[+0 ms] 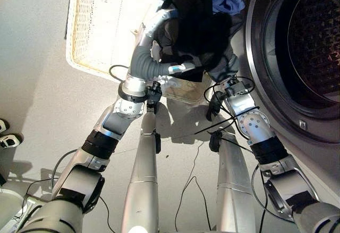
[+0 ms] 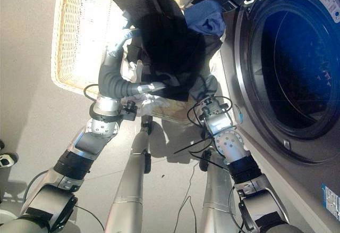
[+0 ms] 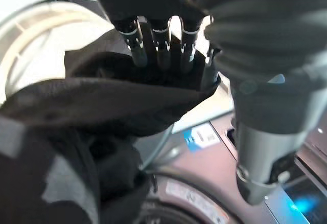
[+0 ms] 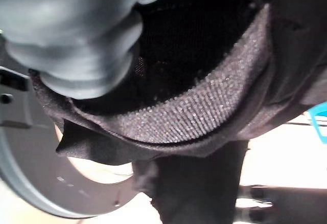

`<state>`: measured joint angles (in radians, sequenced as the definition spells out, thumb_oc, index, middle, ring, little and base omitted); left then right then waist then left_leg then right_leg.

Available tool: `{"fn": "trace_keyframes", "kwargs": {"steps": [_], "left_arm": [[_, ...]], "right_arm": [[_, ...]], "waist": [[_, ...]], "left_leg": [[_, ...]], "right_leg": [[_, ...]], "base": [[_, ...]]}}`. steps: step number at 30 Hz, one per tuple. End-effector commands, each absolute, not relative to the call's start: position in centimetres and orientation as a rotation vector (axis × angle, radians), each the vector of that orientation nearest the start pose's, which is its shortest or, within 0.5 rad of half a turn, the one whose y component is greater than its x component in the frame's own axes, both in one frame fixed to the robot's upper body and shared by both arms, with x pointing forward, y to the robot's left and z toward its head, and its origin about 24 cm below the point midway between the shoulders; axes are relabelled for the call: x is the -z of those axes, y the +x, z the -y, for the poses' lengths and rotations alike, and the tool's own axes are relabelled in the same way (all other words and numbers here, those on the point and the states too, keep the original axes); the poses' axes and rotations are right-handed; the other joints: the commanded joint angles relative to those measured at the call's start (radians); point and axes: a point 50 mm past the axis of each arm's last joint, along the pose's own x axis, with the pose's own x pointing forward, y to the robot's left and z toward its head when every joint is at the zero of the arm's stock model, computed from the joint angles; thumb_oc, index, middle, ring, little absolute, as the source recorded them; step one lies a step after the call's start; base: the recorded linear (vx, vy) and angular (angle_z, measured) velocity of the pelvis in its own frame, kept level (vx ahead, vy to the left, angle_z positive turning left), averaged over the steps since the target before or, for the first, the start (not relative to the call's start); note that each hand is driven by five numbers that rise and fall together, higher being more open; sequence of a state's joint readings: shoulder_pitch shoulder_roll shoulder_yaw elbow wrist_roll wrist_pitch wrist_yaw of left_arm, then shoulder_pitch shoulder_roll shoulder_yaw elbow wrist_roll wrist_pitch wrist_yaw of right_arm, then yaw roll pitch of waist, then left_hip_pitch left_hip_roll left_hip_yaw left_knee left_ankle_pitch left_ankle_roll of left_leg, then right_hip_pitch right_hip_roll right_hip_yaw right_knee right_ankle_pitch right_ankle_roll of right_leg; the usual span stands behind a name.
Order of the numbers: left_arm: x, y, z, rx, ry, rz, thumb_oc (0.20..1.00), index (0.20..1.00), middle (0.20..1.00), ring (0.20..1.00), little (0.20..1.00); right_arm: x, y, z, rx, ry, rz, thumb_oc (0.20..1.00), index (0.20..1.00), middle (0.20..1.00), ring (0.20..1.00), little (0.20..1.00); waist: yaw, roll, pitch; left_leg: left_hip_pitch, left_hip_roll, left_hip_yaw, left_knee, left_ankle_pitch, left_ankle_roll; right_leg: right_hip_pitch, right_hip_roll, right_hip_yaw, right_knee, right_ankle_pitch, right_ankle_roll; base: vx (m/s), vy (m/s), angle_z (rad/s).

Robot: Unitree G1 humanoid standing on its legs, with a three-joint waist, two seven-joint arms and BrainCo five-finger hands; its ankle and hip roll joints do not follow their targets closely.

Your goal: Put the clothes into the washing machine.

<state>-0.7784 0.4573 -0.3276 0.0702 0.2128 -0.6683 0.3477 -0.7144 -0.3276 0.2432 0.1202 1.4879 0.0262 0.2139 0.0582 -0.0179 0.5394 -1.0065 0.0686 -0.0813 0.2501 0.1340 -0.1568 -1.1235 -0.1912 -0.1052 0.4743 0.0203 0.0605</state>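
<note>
Fingers (image 3: pixel 162 45) on black garment (image 3: pixel 102 101)

Garment: you see the black cloth (image 1: pixel 194 28) held up at both hands.
Basket: wicker basket (image 1: pixel 101 25) behind it.
Washer: washing machine (image 1: pixel 297 57) door open.

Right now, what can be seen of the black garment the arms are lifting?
The black garment is a dark, limp, bunched cloth, knit-textured in the right wrist view. It hangs lifted between the wicker basket and the washing machine's open door ring. The left hand has fingers tucked in its folds; it drapes over the right hand.
</note>
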Motion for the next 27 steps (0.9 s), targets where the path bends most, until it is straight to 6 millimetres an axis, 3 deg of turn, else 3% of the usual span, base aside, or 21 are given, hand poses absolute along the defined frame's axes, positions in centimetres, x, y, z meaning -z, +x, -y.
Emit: {"fn": "trace_keyframes", "kwargs": {"steps": [1,6,9,11,17,22,23,24,27], "left_arm": [[-29.2,25.6,-7.7,0.368,0.445,1.528,1.000,1.000,1.000,1.000,1.000],[-28.4,27.3,-6.8,0.587,0.655,1.302,1.000,1.000,1.000,1.000,1.000],[-27.7,28.4,-6.7,0.631,0.754,1.167,1.000,1.000,1.000,1.000,1.000],[-27.2,29.4,-7.2,0.608,0.874,1.066,1.000,1.000,1.000,1.000,1.000],[-26.8,30.6,-8.6,0.515,1.016,0.986,1.000,1.000,1.000,1.000,1.000],[-26.9,30.8,-9.3,0.535,1.034,0.943,1.000,1.000,1.000,1.000,1.000],[-26.9,30.6,-9.3,0.576,0.987,0.935,1.000,1.000,1.000,1.000,1.000],[-26.6,30.1,-8.8,0.725,0.884,0.892,1.000,1.000,1.000,1.000,1.000],[-25.9,29.8,-8.0,0.879,0.833,0.833,1.000,1.000,1.000,1.000,1.000]], "right_arm": [[-23.2,31.5,7.2,-0.994,0.894,0.309,0.200,0.200,0.200,0.200,0.200],[-23.9,31.9,8.2,-0.998,0.974,0.358,0.200,0.200,0.200,0.200,0.200],[-24.6,32.0,9.2,-0.988,1.003,0.420,0.200,0.200,0.200,0.200,0.200],[-25.5,31.8,10.2,-0.989,0.993,0.500,0.200,0.200,0.200,0.200,0.200],[-26.8,31.3,11.7,-0.992,1.002,0.609,0.200,0.200,0.200,0.200,0.200],[-27.8,30.8,13.0,-0.982,1.044,0.694,0.200,0.200,0.200,0.200,0.200],[-27.9,30.7,13.2,-0.982,1.056,0.704,0.200,0.200,0.200,0.200,0.200],[-27.8,30.7,13.5,-0.975,1.099,0.712,0.200,0.200,0.200,0.200,0.200],[-27.7,30.8,13.4,-0.969,1.140,0.708,0.200,0.200,0.200,0.200,0.200]], "waist": [[-0.025,0.046,-0.019],[-0.025,0.057,-0.019],[-0.028,0.063,-0.019],[-0.032,0.070,-0.019],[-0.035,0.073,-0.019],[-0.037,0.074,-0.019],[-0.038,0.074,-0.019],[-0.039,0.075,-0.019],[-0.041,0.076,-0.019]], "left_leg": [[-0.021,-0.092,0.009,0.048,-0.015,0.074],[-0.015,-0.091,0.015,0.048,-0.014,0.072],[-0.012,-0.091,0.018,0.048,-0.015,0.072],[-0.016,-0.087,0.024,0.046,-0.014,0.071],[-0.015,-0.081,0.027,0.046,-0.014,0.072],[-0.014,-0.078,0.028,0.046,-0.015,0.074],[-0.014,-0.077,0.028,0.045,-0.015,0.074],[-0.012,-0.076,0.031,0.045,-0.017,0.075],[-0.010,-0.076,0.032,0.043,-0.018,0.074]], "right_leg": [[0.050,0.026,-0.064,-0.110,0.119,0.087],[0.054,0.026,-0.062,-0.112,0.119,0.089],[0.059,0.025,-0.061,-0.116,0.122,0.091],[0.056,0.025,-0.057,-0.124,0.126,0.093],[0.059,0.025,-0.053,-0.126,0.125,0.092],[0.061,0.023,-0.052,-0.129,0.126,0.094],[0.061,0.024,-0.051,-0.129,0.126,0.094],[0.062,0.024,-0.049,-0.127,0.125,0.095],[0.063,0.025,-0.048,-0.129,0.127,0.094]], "base": [[0.00,0.000,0.00],[0.00,0.000,0.00],[0.00,0.015,0.00],[0.00,0.047,-0.03],[0.00,0.000,0.00],[0.00,0.000,0.00],[0.00,0.000,0.00],[0.00,0.000,0.00],[0.00,0.000,0.00]]}}
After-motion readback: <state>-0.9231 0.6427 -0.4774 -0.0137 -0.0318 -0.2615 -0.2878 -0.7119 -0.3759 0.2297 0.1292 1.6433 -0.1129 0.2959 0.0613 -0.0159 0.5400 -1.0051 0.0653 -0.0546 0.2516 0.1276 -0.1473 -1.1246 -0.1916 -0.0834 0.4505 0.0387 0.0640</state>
